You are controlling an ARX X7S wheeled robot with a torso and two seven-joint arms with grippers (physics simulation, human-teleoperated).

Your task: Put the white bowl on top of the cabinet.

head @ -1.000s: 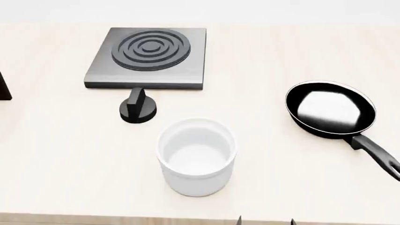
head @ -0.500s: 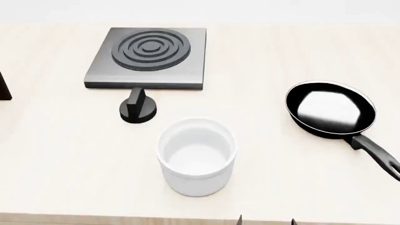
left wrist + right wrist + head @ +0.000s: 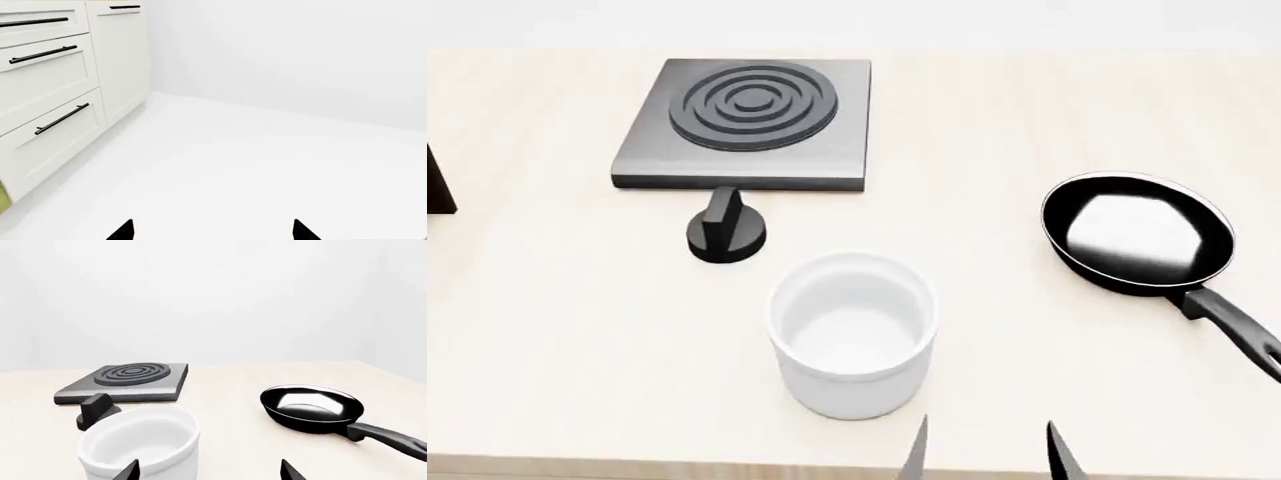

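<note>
The right tool shows only as two dark fingertips at the near edge of the counter, just beside the white bowl on its near right. The tips stand apart with nothing between them, so it is open and empty, likely lined up that way to take the bowl's tall wall or rim. The left tool points at a white floor and white drawers, well away from the bowl; its tips are spread and hold nothing.

The bowl stands upright and empty on the counter. Just beyond it sits a black knob, and past that the grey stove plate. A black frying pan lies well to the bowl's right, handle toward the near edge. The cabinet is only a dark sliver far to the bowl's left. Nothing lies between bowl and cabinet, though the knob is close enough to be clipped, I judge.
</note>
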